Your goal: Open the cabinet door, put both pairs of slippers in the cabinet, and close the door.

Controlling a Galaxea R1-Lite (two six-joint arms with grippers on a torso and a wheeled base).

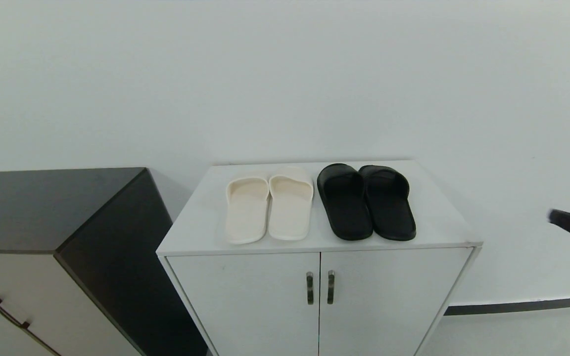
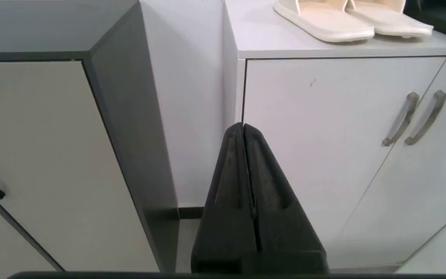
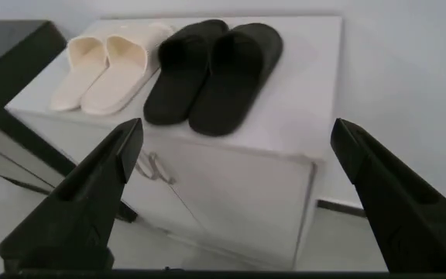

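Head view: white cabinet (image 1: 245,301) against a plain wall; both doors shut, two upright metal handles (image 1: 309,288) side by side at the centre seam.
Cream slippers (image 1: 270,207): pair on the cabinet top, left half, touching each other, toes toward the wall.
Black slippers (image 1: 366,202): pair on the same top, just right of the cream pair, also touching.
Left end effector (image 2: 244,128): clenched, fingers pressed together, nothing held; low, before the cabinet's left front corner.
Right end effector (image 3: 237,128): released, fingers spread wide, empty; high, apart from the slippers.
Neighbouring cabinet (image 1: 112,257): dark top and side, pale front, left of the white one.
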